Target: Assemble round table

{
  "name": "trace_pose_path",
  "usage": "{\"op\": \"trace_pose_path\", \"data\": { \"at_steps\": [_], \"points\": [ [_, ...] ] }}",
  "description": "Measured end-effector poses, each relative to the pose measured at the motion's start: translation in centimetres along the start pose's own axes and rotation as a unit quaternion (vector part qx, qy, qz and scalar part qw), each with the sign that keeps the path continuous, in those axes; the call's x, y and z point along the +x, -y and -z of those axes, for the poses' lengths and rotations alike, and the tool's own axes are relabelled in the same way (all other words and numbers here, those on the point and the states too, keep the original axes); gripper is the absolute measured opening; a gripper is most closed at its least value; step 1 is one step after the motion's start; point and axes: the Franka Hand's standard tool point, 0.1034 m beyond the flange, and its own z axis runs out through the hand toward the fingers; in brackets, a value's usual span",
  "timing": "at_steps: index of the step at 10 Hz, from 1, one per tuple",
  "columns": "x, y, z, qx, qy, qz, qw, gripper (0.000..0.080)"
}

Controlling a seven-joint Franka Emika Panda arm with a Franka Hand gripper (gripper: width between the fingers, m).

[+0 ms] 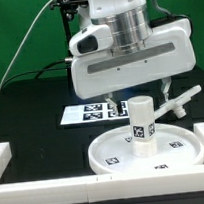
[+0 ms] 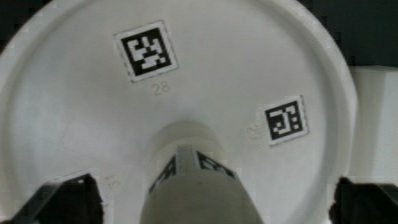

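The large rimmed round disc (image 1: pixel 114 151) lies flat on the black table near the front. The short thick cylinder post (image 1: pixel 142 120) stands upright at its middle. My gripper (image 1: pixel 137 95) hangs just above the post, open and empty, with a finger on either side. In the wrist view the post (image 2: pixel 199 178) rises between my dark fingertips (image 2: pixel 68 202), with a gap on both sides, and the disc (image 2: pixel 107 110) with two tags fills the rest. The armed foot piece (image 1: pixel 180 102) lies beyond the disc toward the exterior view's right.
The marker board (image 1: pixel 91 112) lies behind the disc. White rails edge the table at the front (image 1: pixel 97 187) and at the exterior view's left (image 1: pixel 2 154). A green backdrop stands behind.
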Motion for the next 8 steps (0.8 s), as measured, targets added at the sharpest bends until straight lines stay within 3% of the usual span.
{"op": "trace_pose_path", "data": {
  "at_steps": [5, 8],
  "points": [
    [0.36, -0.38, -0.17, -0.001, -0.002, 0.002, 1.000, 0.0649],
    [0.66, 0.14, -0.01, 0.000, -0.006, 0.004, 1.000, 0.0649]
  ]
}}
